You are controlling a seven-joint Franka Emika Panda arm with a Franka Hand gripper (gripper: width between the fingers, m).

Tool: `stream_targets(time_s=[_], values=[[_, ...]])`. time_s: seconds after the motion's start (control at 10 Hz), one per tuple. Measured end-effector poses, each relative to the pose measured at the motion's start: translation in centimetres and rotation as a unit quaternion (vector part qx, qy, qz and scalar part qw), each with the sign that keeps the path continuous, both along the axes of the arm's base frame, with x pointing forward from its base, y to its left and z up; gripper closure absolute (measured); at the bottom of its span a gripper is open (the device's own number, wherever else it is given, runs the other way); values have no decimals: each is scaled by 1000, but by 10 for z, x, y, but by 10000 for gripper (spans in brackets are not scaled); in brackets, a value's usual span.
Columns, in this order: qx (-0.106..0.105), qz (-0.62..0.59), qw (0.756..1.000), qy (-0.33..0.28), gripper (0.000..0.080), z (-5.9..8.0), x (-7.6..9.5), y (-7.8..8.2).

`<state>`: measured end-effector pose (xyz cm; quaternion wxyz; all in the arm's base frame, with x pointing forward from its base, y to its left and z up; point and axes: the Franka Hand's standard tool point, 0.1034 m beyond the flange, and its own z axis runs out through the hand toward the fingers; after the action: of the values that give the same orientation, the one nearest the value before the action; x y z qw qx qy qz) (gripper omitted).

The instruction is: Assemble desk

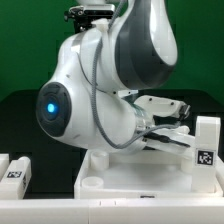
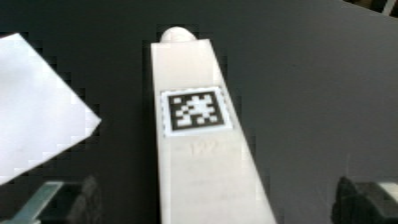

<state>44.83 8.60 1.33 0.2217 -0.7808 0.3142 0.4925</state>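
In the wrist view a long white desk leg (image 2: 199, 120) with a square tag (image 2: 196, 111) and a small peg at its far end lies on the black table. It runs lengthwise through the middle of my gripper (image 2: 210, 203). The gripper is open, with one dark fingertip (image 2: 45, 200) on each side of the leg and a wide gap to both. In the exterior view the rimmed tabletop (image 1: 150, 180) with a round corner socket (image 1: 90, 184) lies in front. Most of the gripper (image 1: 165, 130) shows to the right of the arm there.
Another tagged leg (image 1: 207, 142) stands upright at the exterior view's right. More white legs (image 1: 15, 170) lie at the exterior view's lower left. A flat white corner (image 2: 36, 110) shows beside the leg in the wrist view; I cannot tell what it belongs to.
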Motion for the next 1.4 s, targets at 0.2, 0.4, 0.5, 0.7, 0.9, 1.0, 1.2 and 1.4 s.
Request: stream_targets(time_s=[0.2,0.4,0.5,0.7,0.9,1.0,1.2,1.4], values=[[2,0,1000,2,154,0,0,0],[2,0,1000,2,321,0,0,0],[2,-1,1000,2,496,0,0,0],[2,-1,1000,2,517,0,0,-1],[10,1,1000,2,517,14,5,-4],[21,-1,1000,-4,517,39,17,-16],[8,-13,998,-66,517,87,48,-44],[-28,-12,992,-120,517,93,64,-51]])
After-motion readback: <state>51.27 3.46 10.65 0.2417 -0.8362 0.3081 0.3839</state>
